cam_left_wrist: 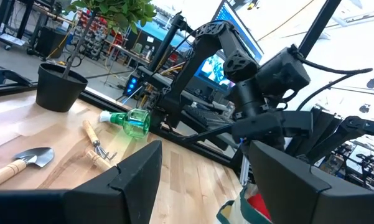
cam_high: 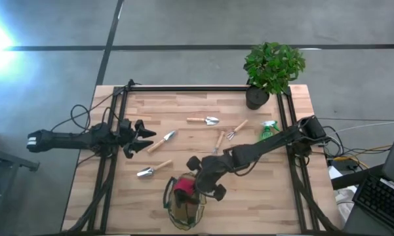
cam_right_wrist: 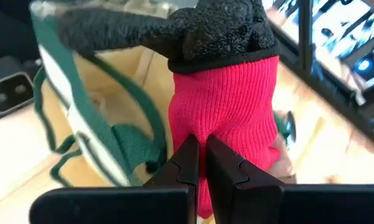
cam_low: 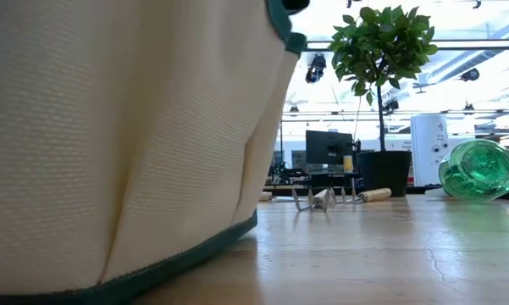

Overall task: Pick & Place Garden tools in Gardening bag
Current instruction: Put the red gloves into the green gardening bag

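The gardening bag (cam_high: 171, 211), green-trimmed with a cream wall (cam_low: 110, 144), stands near the table's front edge. My right gripper (cam_high: 197, 181) hangs over its mouth, shut on a red-and-black glove (cam_right_wrist: 227, 99) that dangles above the bag's opening (cam_right_wrist: 106, 118). Garden tools with wooden handles lie mid-table: a trowel (cam_high: 203, 120), two forks (cam_high: 236, 130) (cam_high: 219, 141), another trowel (cam_high: 162, 141) and a third (cam_high: 154, 170). My left gripper (cam_high: 139, 139) waits open at the left, just beside the middle trowel, holding nothing.
A potted green plant (cam_high: 272, 65) stands at the back right corner. A green bottle (cam_high: 269, 129) lies on its side by the right rail. Black frame rails (cam_high: 111, 164) run along both sides of the wooden table.
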`<action>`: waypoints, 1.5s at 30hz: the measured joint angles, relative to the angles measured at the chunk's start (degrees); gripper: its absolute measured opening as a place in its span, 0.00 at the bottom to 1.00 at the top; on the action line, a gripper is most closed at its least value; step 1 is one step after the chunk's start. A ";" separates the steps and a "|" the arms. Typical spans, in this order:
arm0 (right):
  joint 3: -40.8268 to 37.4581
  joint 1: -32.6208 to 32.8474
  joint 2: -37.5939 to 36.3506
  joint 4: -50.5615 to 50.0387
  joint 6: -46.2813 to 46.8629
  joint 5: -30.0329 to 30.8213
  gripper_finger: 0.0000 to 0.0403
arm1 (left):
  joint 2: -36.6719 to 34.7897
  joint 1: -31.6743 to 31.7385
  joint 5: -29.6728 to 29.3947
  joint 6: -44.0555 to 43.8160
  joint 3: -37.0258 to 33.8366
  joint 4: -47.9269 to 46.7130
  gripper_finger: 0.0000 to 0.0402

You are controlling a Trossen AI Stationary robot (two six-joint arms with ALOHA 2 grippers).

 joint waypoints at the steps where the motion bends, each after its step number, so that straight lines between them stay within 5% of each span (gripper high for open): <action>1: 0.00 -0.08 0.00 -0.97 0.21 -0.28 0.02 | 0.00 -0.01 -0.01 -0.02 0.00 0.00 0.61; 7: 0.00 -1.16 -0.02 -6.38 0.86 -0.95 0.02 | 0.00 -0.02 0.00 0.00 0.00 0.00 0.61; 20: -0.52 -6.36 -0.04 -15.62 5.98 8.39 0.02 | 0.02 0.00 0.00 -0.02 0.00 -0.02 0.61; 45: -0.57 -4.51 -4.07 -31.35 15.80 22.84 0.02 | 0.02 -0.02 -0.02 0.00 0.00 -0.04 0.61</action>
